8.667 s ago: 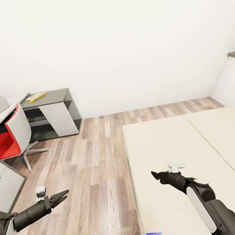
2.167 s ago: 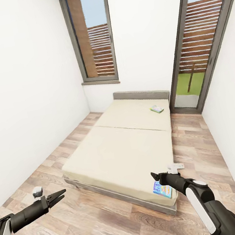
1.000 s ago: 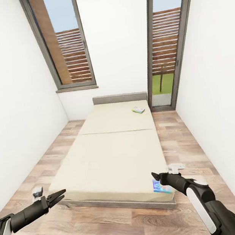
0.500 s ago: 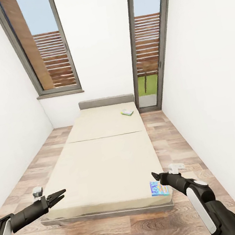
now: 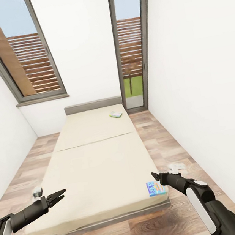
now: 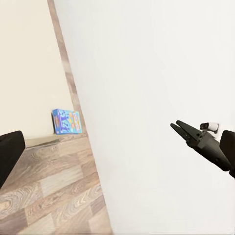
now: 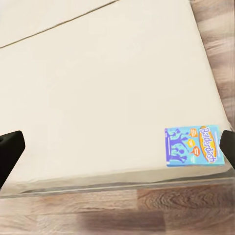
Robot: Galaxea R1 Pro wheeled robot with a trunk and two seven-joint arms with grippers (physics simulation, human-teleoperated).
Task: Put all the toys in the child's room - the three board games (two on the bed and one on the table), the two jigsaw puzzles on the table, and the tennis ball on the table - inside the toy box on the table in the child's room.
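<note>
The bed [image 5: 95,164] stretches away from me, its grey headboard [image 5: 92,105] at the far end. A blue board game [image 5: 156,188] lies flat on the mattress at the near right corner; it also shows in the right wrist view [image 7: 193,146] and the left wrist view [image 6: 66,121]. A pale board game [image 5: 116,114] lies near the headboard on the right. My right gripper [image 5: 154,175] hovers open well short of the blue game, empty. My left gripper [image 5: 61,193] is open and empty over the near left part of the mattress. The table and toy box are out of view.
White walls close in on both sides, the right wall [image 5: 203,79] near my right arm. A window [image 5: 26,60] and a glass door [image 5: 130,49] stand behind the headboard. Wood floor [image 5: 164,140] runs in strips along both sides of the bed and at its foot.
The whole picture has swung round from the desk side to the foot of the bed, so the camera has moved. Both arms keep the same pose. The blue game now sits well beyond my right gripper.
</note>
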